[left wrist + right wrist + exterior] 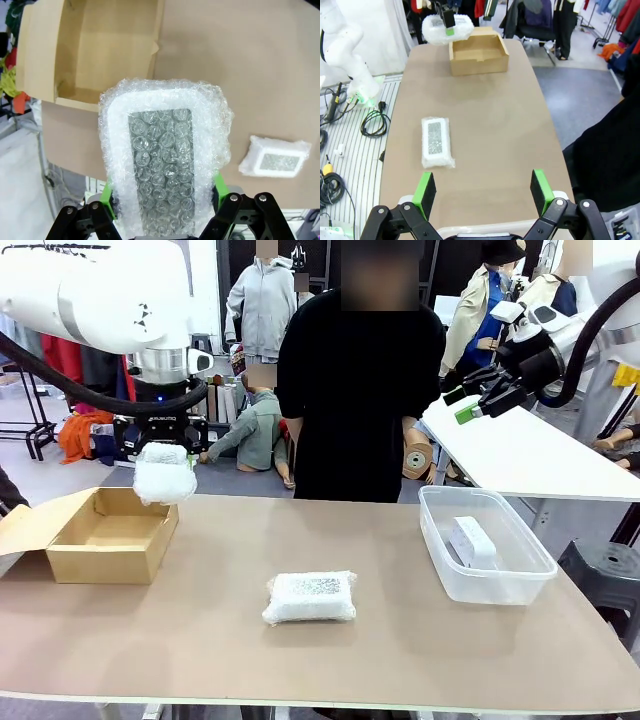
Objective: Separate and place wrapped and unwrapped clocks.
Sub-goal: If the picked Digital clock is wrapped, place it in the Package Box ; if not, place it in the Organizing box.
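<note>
The left gripper (164, 458) is clenched on a wrapped clock (165, 480), a lumpy white bubble-wrap bundle. In the left wrist view, a green pad presses against each long side of the bundle, and a dark display panel shows through the wrap. The bundle is held clear of the table (200, 640) and hangs above the far right corner of the cardboard box (100, 562), as seen from the front. The box stands at the table's left end with its top open and one flap folded outward. A second wrapped clock (310, 598) lies flat near the middle of the table, well apart from the box and touching neither gripper. At the table's right end stands a clear plastic container (490, 588), and the bare white clock (472, 540) lies inside it. The right gripper (462, 405) is raised in the air above and beyond the container, with its jaws spread wide and nothing between the green pads. A person (360, 390) in a black top stands at the far side of the table.
</note>
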Action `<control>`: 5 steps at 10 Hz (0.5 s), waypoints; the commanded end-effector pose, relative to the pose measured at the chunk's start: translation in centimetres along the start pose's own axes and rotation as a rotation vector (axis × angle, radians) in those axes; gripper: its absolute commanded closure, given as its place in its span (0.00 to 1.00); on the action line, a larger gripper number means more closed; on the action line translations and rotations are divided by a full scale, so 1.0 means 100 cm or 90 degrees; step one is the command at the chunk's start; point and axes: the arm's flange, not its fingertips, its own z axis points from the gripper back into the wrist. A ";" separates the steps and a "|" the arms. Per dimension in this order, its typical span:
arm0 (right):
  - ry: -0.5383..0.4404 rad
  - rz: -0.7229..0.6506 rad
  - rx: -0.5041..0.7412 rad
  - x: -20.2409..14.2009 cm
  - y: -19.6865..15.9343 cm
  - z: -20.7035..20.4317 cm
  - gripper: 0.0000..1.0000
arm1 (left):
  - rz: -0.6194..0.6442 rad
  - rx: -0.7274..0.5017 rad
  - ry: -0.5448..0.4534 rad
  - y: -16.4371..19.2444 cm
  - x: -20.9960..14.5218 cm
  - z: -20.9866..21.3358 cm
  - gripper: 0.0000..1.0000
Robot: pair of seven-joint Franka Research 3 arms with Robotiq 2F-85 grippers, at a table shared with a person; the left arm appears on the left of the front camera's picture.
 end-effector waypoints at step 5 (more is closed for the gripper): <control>-0.002 0.010 -0.003 0.001 0.001 0.000 0.00 | 0.009 -0.006 -0.048 0.061 0.073 -0.068 1.00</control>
